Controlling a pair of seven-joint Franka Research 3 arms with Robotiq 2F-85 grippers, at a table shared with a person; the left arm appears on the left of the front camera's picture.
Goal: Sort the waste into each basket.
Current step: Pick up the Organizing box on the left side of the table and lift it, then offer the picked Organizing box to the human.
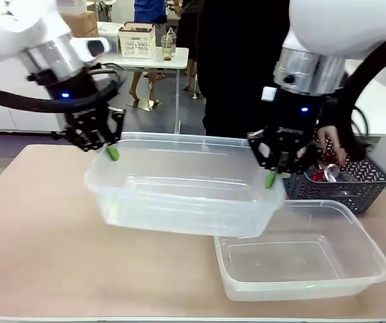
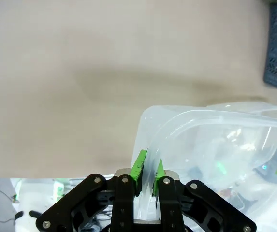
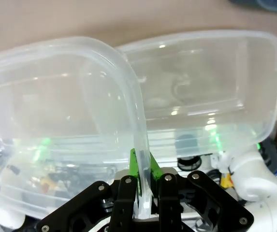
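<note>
The left gripper (image 1: 112, 153) and right gripper (image 1: 270, 178) each had jaws clamped tight on opposite rims of one clear tub (image 1: 179, 202), held above the bench (image 1: 38, 235); the second tub (image 1: 300, 288) lay at five o'clock.

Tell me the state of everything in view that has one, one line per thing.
left gripper: shut on the rim of the held tub.
right gripper: shut on the rim of the held tub.
held tub: empty, gripped at both ends.
second tub: empty, upright on the table.
dark basket: holds red cans; a person's hand reaches in.
</note>
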